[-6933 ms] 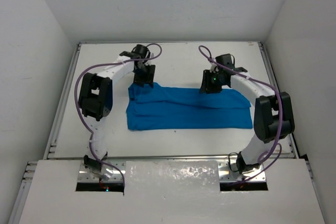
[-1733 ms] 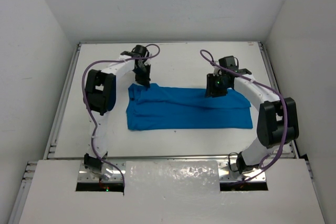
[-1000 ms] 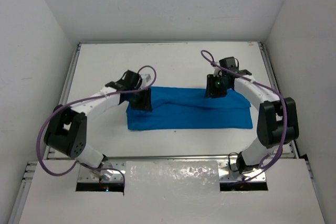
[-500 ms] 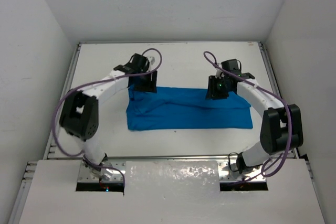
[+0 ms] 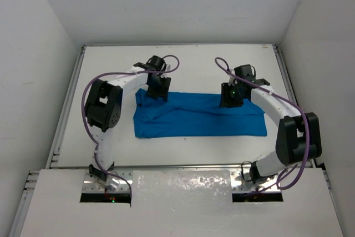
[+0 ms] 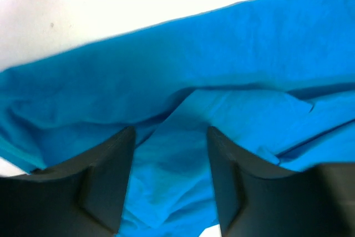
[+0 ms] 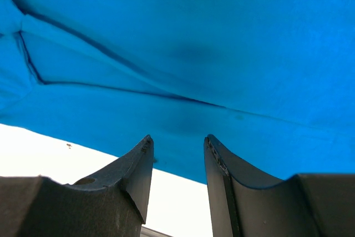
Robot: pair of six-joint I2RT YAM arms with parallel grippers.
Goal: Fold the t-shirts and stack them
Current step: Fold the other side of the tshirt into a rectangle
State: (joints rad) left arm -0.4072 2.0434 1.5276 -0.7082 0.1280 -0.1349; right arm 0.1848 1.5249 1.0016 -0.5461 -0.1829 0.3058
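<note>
Folding step: left tool [image 5: 161,91] and right tool [image 5: 230,99], part-open and apparently empty, must pinch the t-shirt [image 5: 199,119] along its own far edge.

Both arms arched inward, left end effector [image 5: 158,88] [image 6: 170,137] and right end effector [image 5: 231,97] [image 7: 177,142] downward, jaws apart.
</note>
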